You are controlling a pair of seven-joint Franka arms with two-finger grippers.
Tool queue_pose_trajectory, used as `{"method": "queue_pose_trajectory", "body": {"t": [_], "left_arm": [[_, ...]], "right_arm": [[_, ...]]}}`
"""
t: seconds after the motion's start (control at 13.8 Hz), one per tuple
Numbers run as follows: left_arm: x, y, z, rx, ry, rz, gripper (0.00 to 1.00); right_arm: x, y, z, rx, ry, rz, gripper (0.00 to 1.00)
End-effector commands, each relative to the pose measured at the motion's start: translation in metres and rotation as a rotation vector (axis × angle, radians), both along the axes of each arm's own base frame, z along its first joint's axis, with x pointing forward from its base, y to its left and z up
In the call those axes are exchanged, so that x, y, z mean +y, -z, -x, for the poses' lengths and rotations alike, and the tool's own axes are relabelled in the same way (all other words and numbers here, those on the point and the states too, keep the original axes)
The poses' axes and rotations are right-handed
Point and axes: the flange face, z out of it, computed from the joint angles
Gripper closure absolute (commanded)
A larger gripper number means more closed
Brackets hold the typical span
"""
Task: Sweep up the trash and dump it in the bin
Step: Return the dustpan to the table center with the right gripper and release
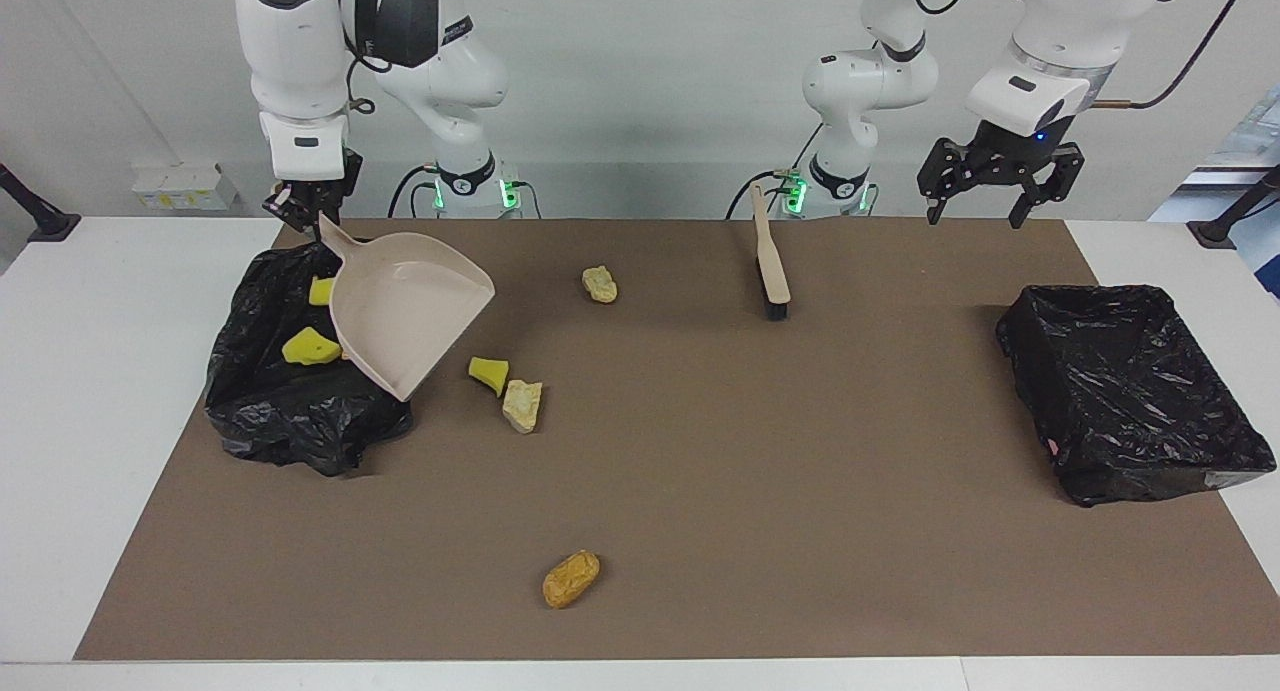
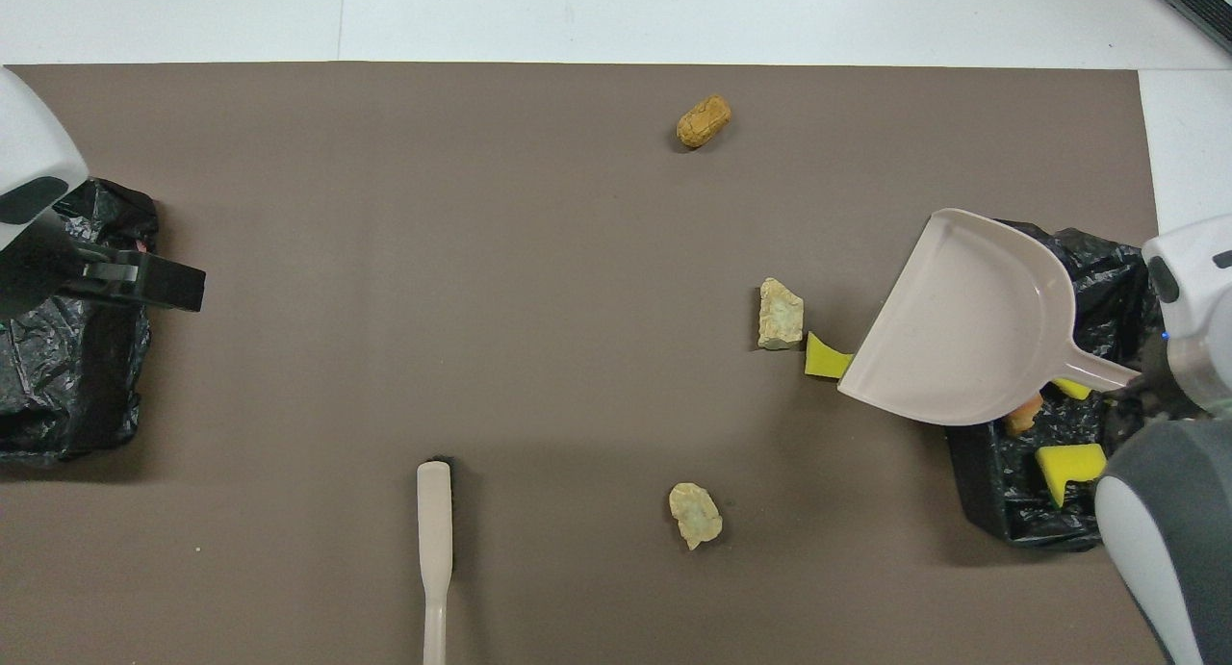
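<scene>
Right arm's end first: right gripper [image 1: 305,203] is clamped on the handle tip of the dustpan [image 1: 410,306], hanging it tilted over the black-lined bin [image 1: 300,421], mouth pointing toward the middle of the surface [image 1: 100,421]. Pan looks empty, so this reads as the end of a dump.

Trash [image 1: 310,348] is split. Two yellow scraps show inside the bin. Four pieces are not yet collected on the brown mat [image 1: 800,491]:
- yellow scrap [image 1: 488,373], just beside the bin
- tan lump [image 1: 522,405], touching or almost touching that scrap
- pale lump [image 1: 600,284], nearer the robots' edge
- orange-brown lump [image 1: 571,578], well apart, near the edge farthest from the robots

Next pass likely starts with the scrap and tan lump, as they sit closest to the pan.

Brush [image 1: 770,261] lies flat near the robots' edge, handle toward the arms, easy to pick up. Left gripper [image 1: 998,176] waits raised between the brush and the second bin [image 1: 1130,391], fingers apart, holding nothing.

View differences: overhead shows an orange lump [image 2: 1022,417] peeking from under the pan inside the bin, hidden in the facing view. Overhead makes the pan lip seem to cover the yellow scrap; the facing view shows them apart. Overhead puts the left gripper over the second bin; the facing view shows it high above.
</scene>
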Motion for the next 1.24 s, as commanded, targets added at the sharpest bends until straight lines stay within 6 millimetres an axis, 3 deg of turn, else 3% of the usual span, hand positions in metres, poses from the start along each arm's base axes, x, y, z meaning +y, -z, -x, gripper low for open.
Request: {"method": "queue_pose_trajectory", "body": {"t": [0.0,0.15,0.22,0.29,0.44,0.65,0.73,0.87,1.16], "left_arm": [[0.001,-0.006,-0.001,-0.007,0.013,0.002,0.00],[0.005,-0.004,-0.003,-0.007,0.006,0.003,0.00],[0.009,-0.004,-0.003,-0.006,-0.002,0.002,0.00],[0.020,-0.005,-0.005,-0.009,-0.008,0.004,0.00],[0.018,-0.003,-0.007,-0.004,0.022,0.004,0.00],[0.025,-0.005,-0.006,-0.002,0.008,0.028,0.00],[0.025,-0.004,-0.006,0.001,0.008,0.029,0.00],[0.024,-0.004,-0.005,0.006,0.012,0.031,0.00],[0.028,-0.006,-0.004,0.001,0.002,0.039,0.00]], "right_arm": [[0.035,0.015,-0.019,-0.069,0.144,-0.065,1.00],[0.070,0.030,-0.027,-0.093,0.239,-0.124,1.00],[0.077,0.039,-0.033,-0.106,0.323,-0.146,1.00],[0.097,0.045,-0.041,-0.112,0.384,-0.177,1.00],[0.146,0.058,-0.059,-0.117,0.475,-0.215,1.00],[0.237,0.087,-0.065,-0.164,0.613,-0.261,1.00],[0.256,0.093,-0.069,-0.171,0.636,-0.273,1.00],[0.325,0.111,-0.059,-0.175,0.659,-0.284,1.00],[0.435,0.151,-0.060,-0.204,0.762,-0.323,1.00]]}}
